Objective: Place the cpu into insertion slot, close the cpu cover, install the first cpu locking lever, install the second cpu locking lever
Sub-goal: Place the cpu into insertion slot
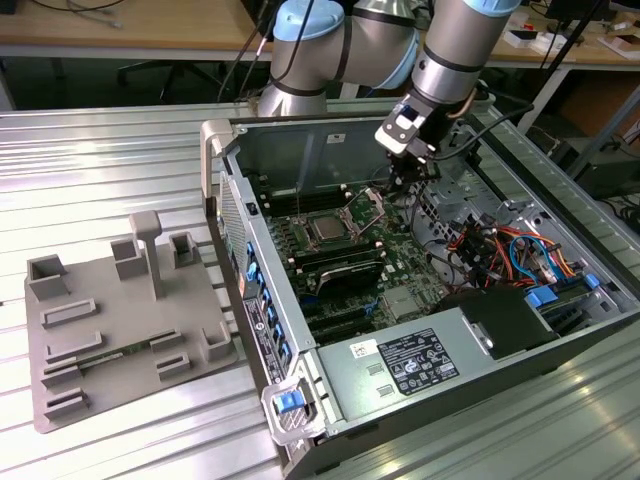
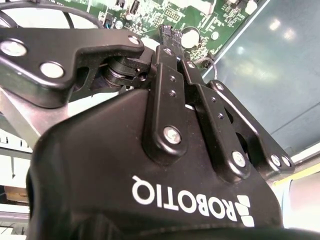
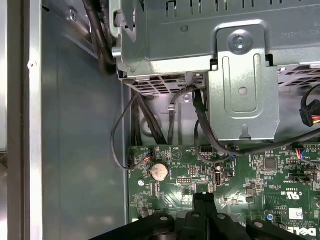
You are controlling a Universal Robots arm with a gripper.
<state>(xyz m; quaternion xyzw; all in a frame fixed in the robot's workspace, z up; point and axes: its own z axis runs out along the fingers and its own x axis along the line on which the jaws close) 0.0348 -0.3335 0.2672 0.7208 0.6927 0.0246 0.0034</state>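
Far to the exterior view's left, on the ribbed metal table (image 1: pixel 100 160), lay a grey parts fixture (image 1: pixel 120 330) with posts and pockets, well apart from the work. Rightward stood the open computer case (image 1: pixel 225 180), its green motherboard (image 1: pixel 285 235) exposed. Near the middle of that board the cpu (image 1: pixel 327 228) sat flat in the insertion slot (image 1: pixel 348 236), silvery top up, with black finned bars (image 1: pixel 340 268) just beside it on the near side. Just right of the chip the cpu cover (image 1: pixel 372 206) stood raised on its hinge, not lying over the chip. Above and slightly right of that cover hung the gripper (image 1: pixel 398 186), carried on the arm (image 1: pixel 455 50); its tips were close to the cover's upper edge, though whether they touched it could not be told, and the chip lay lower and to the left of them, apart. Further right ran orange and blue cables (image 1: pixel 510 250) and, nearer the front, the grey power supply (image 1: pixel 400 365). In the first wrist view the fingers (image 3: pixel 200 210) were pressed together with nothing visible between them, over the green board near a coin cell battery (image 3: pixel 159 171) and a metal drive cage (image 3: pixel 240 75). In the second wrist view the gripper (image 2: pixel 171 34) likewise had its tips closed against each other, with the green board beyond them.
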